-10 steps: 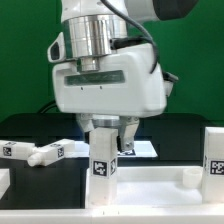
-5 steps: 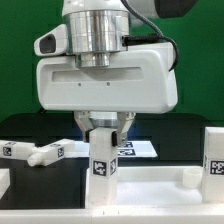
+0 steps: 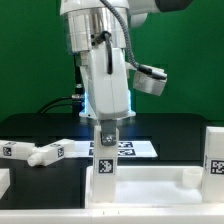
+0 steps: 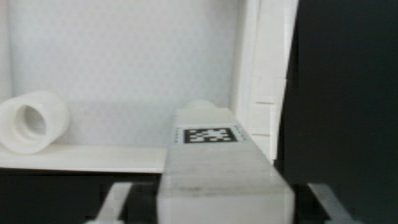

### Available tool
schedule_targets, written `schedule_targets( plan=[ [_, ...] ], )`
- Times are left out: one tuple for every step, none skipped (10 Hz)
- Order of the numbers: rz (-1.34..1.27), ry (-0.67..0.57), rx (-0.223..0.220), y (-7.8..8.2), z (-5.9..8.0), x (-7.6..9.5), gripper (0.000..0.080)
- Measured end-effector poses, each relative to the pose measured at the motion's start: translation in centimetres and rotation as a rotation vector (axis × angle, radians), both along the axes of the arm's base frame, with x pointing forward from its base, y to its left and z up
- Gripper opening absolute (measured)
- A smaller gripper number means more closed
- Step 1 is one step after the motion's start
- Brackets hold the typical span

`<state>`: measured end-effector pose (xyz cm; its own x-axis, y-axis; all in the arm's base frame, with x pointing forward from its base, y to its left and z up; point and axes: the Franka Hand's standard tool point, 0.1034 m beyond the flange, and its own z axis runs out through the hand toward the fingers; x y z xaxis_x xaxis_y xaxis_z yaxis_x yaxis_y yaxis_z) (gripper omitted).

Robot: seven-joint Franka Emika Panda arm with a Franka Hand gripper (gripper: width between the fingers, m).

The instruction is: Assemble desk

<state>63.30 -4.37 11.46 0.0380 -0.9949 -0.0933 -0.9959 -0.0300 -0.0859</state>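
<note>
**Wrist swung round, leg clamped upright**

The end effector (image 3: 108, 134) has been turning since the earlier frame. Its broad housing, then facing the exterior camera, is now showing edge-on. Nearest, the tabletop panel (image 3: 150, 188) is lying flat on the black bench (image 3: 60, 178). The upright leg (image 3: 103, 168) is standing at its end toward the exterior view's left. The end effector is pinching that leg's upper end from above, jaws pressing its flat sides. Being hard, light plastic, the leg is likely giving a stiff, slightly slippery hold, best taken on opposite faces near the top. Farther back, loose legs (image 3: 38, 152) and the marker board (image 3: 138, 148) are lying apart.
</note>
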Motion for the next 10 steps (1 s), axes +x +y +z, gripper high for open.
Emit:
schedule_targets(
  plan=[
    [-0.06,0.007,0.006,0.1,-0.1,0.0,0.0286],
    [-0.115,0.012,0.011,0.0,-0.1,0.0,0.0286],
    [-0.19,0.016,0.017,0.0,-0.1,0.0,0.0286],
    [-0.259,0.015,0.021,-0.1,-0.1,0.1,0.0287],
    [-0.37,0.003,0.033,-0.3,-0.3,0.1,0.0287],
    [-0.402,0.004,0.034,-0.3,-0.3,0.1,0.0287],
    [-0.392,0.004,0.032,-0.3,-0.3,0.1,0.0289],
    [-0.393,0.005,0.032,-0.3,-0.4,0.1,0.0289],
    [-0.385,0.003,0.032,-0.1,-0.2,0.1,0.0482],
    [-0.348,-0.011,0.034,0.7,0.7,0.4,0.0593]
  ],
)
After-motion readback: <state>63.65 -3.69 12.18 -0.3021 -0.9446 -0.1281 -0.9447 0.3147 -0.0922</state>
